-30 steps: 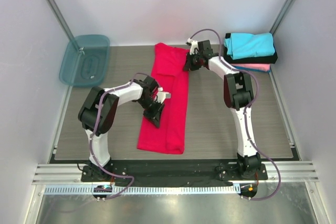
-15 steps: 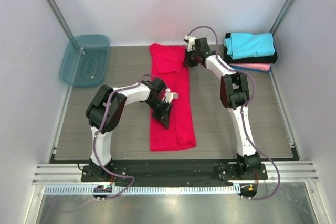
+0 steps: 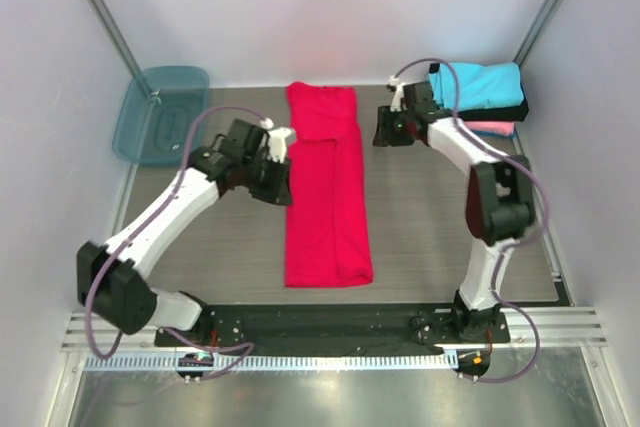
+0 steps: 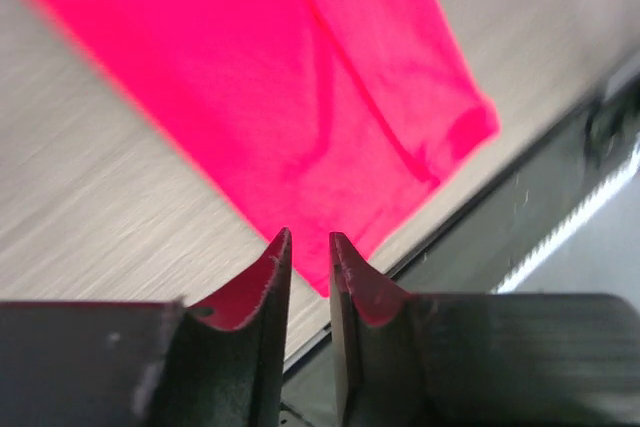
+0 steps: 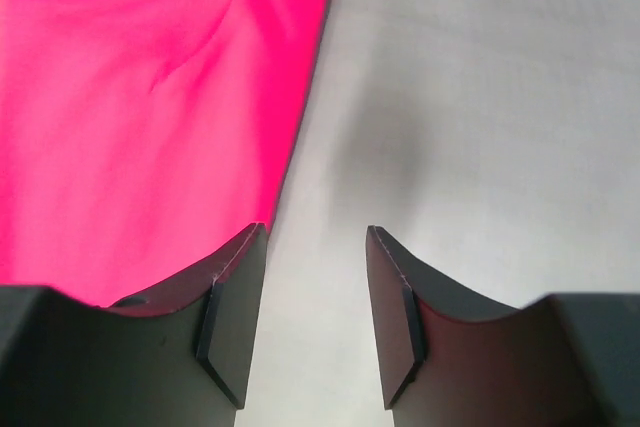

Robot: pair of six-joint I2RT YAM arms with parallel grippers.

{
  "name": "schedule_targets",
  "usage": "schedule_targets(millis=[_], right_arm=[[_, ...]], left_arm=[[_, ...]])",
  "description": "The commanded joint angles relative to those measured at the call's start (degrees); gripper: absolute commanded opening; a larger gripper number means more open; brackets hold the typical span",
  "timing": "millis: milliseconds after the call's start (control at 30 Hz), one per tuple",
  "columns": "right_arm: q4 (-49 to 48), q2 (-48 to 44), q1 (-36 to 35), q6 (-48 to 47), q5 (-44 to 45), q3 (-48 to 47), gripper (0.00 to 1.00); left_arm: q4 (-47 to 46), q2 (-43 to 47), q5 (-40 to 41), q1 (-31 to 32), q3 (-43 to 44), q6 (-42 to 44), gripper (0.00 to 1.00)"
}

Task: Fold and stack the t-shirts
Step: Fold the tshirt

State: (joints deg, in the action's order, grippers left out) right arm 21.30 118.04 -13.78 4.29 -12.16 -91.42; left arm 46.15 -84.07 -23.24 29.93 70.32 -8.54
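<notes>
The large red t-shirt (image 3: 325, 187) lies on the table as a long narrow strip, folded lengthwise. My left gripper (image 3: 280, 185) hovers just off its left edge. In the left wrist view its jaws (image 4: 310, 237) stand slightly apart with nothing between them, and the red t-shirt (image 4: 300, 77) is ahead. My right gripper (image 3: 381, 133) sits right of the shirt's far end. The right wrist view shows that gripper (image 5: 315, 232) open over bare table beside the red t-shirt's (image 5: 150, 97) edge. Folded cyan (image 3: 478, 85), black (image 3: 482, 112) and pink (image 3: 492, 129) t-shirts are stacked at the back right.
A translucent teal bin (image 3: 162, 114) leans at the back left corner. The wood-grain table (image 3: 430, 237) ends at a black front rail (image 3: 330, 322) holding both arm bases. White walls close in on three sides.
Both grippers have let go of the red t-shirt and opened. The left one pulled back to the left, the right one moved right. The shirt now lies straight.
</notes>
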Motion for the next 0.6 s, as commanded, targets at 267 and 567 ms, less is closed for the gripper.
schedule_targets(millis=[267, 567], right_arm=[[0.4, -36.3, 0.1, 28.3, -20.0, 47.1, 0.47], [-0.2, -39.0, -3.5, 32.8, -20.4, 59.8, 0.47]], left_arm=[[-0.6, 9.0, 1.5, -11.5, -17.3, -31.7, 0.62], [-9.9, 12.1, -1.6, -11.6, -32.2, -37.5, 0.56]])
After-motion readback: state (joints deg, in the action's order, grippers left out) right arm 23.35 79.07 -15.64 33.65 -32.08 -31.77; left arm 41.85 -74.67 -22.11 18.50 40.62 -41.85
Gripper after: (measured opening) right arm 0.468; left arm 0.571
